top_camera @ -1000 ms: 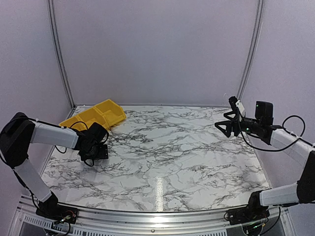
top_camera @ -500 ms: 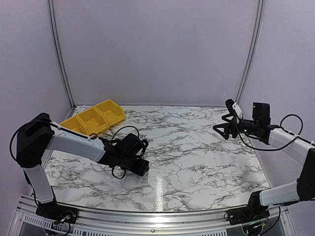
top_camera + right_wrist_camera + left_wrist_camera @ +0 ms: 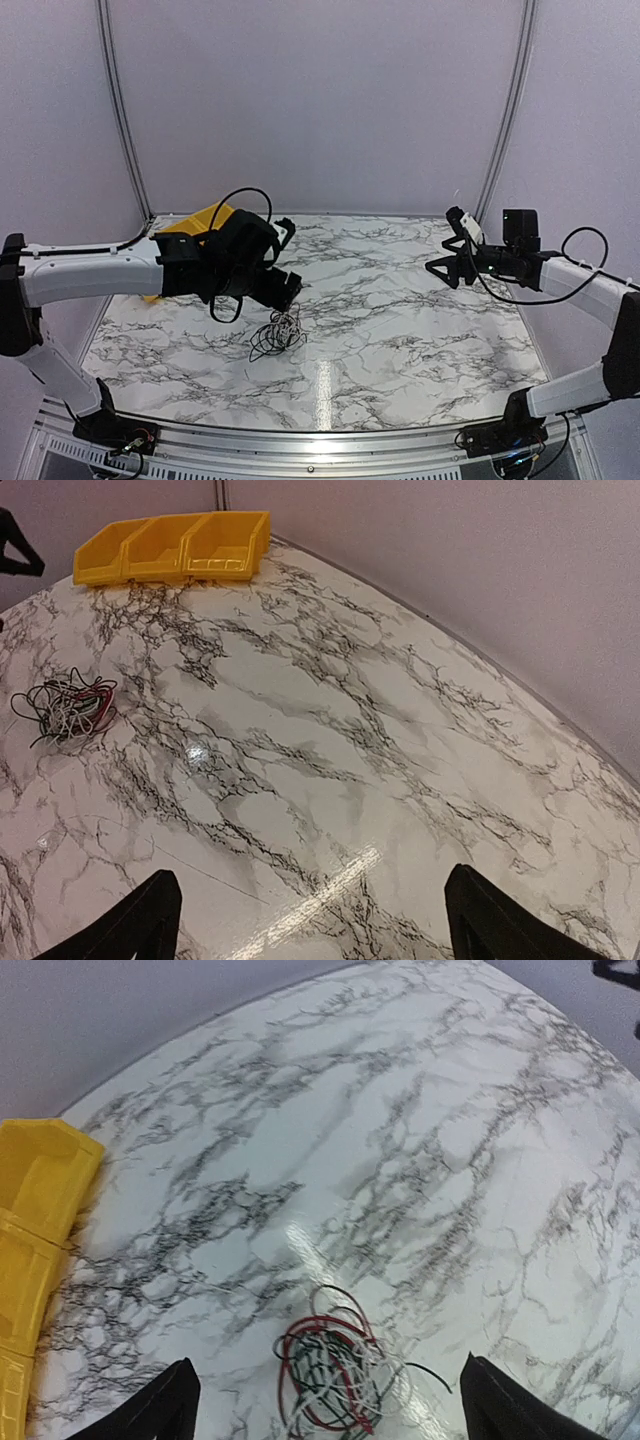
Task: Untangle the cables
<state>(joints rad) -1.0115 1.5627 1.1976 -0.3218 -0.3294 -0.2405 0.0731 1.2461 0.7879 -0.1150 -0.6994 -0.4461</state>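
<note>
While tangled, cables (image 3: 276, 335) on marble table (image 3: 420, 340)

The top camera looks from high at the near edge over the whole table (image 3: 400, 340). The left wrist camera looks down on the cables (image 3: 330, 1370) from close by. The right wrist camera faces them from farther off. All three views share the cables and the yellow bin (image 3: 170, 545).

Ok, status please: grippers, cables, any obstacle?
Left gripper open, over the cables. Right gripper open, far from them. Cables tangled, lying on table. Yellow bin well apart.
</note>
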